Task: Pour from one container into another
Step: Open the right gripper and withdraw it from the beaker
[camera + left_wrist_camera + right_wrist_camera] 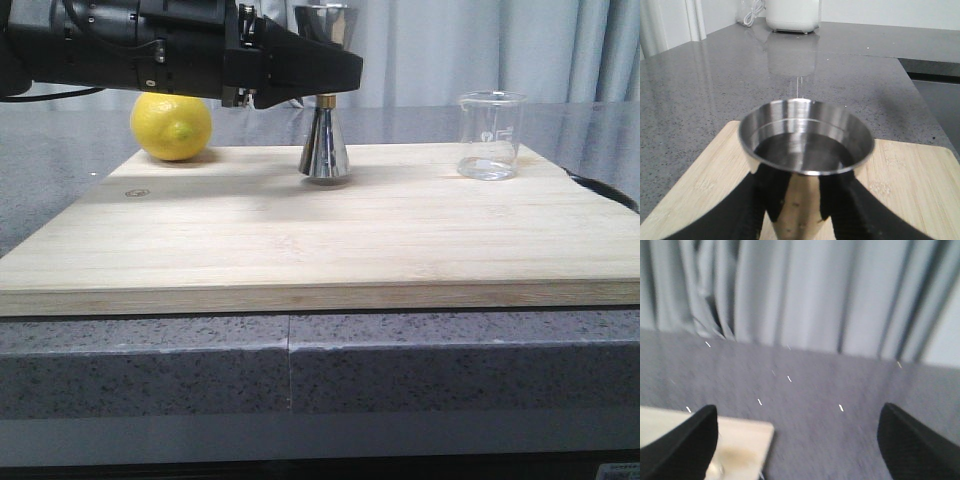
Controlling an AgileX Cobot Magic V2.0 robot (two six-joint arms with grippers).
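1. The wooden board (300,240) fills the lower middle of the front view.
2. At centre frame the steel jigger (325,150) stands upright on the board, the left gripper (800,210) clamped around its waist.
3. The glass beaker (490,135) stands at right, a lemon (172,125) at left.
4. The right gripper (797,440), blurred, seems spread wide, holding nothing.
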